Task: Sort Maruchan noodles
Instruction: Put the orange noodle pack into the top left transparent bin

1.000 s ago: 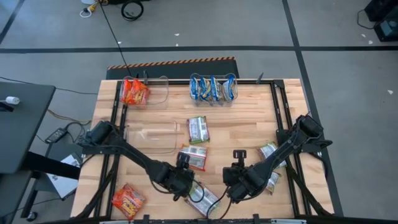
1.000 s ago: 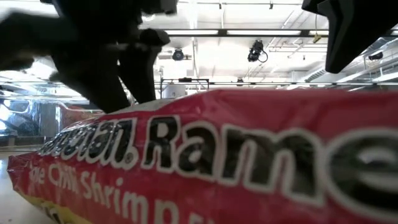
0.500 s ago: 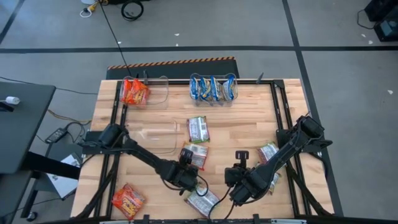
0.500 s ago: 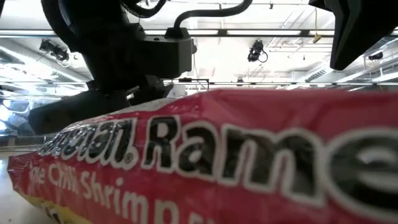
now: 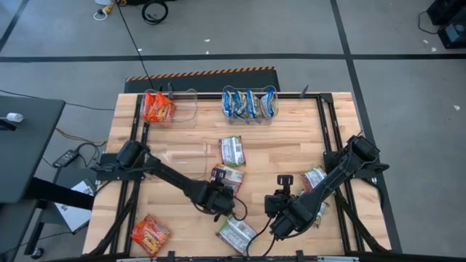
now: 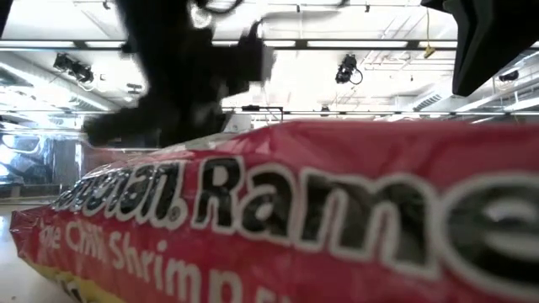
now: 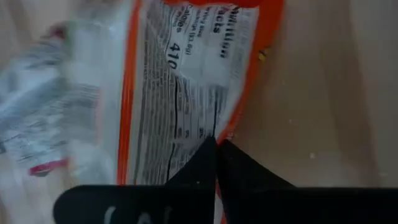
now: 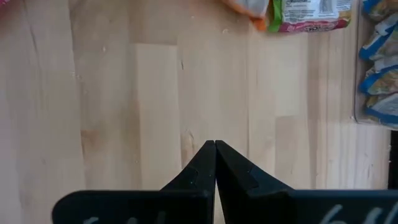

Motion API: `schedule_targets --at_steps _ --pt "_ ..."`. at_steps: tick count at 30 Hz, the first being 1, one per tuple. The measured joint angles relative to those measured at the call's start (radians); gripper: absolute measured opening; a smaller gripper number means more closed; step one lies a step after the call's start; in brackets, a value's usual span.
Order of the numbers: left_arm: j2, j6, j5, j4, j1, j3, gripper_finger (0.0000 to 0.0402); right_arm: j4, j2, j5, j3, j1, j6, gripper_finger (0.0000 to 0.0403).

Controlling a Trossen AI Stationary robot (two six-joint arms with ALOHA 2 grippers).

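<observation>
Your left gripper [image 5: 220, 198], lower centre, is pinched on the edge of a crinkly orange-trimmed plastic ramen packet [image 7: 186, 93]; your right gripper [image 8: 215, 149] hangs closed over the bare wooden table [image 8: 124, 112].

We see that the left gripper [image 5: 220, 198], which a second ago stood open over the packet at the table's near edge [image 5: 236, 233], has moved farther from that edge and closed at the near end of an orange-edged packet [image 7: 180, 93] in the table's middle. That near-edge packet has not moved. In the low view the left arm [image 6: 181, 76] now looms lower.
</observation>
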Motion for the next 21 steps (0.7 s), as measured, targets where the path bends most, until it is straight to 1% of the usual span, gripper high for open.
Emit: schedule_targets --at_steps 4,10,15,19,21 --pt "-0.08 -0.025 0.042 -0.047 0.034 0.063 0.0006 0.002 0.0 0.015 0.0 0.0 0.009 0.0014" --pt "-0.228 -0.13 0.106 -0.08 0.138 0.133 0.0004 0.009 0.0 0.059 0.0 0.0 0.037 0.0014" --pt "-0.352 -0.234 0.157 -0.177 0.287 0.154 0.0003 0.016 0.0 0.087 0.0 -0.009 0.067 0.0014" --pt "-0.442 -0.263 0.158 -0.285 0.42 0.156 0.0003 0.023 0.0 0.104 0.0 -0.02 0.089 0.0014" --pt "-0.474 -0.275 0.175 -0.335 0.493 0.156 0.0002 0.03 0.0 0.104 0.0 -0.028 0.089 0.0014"
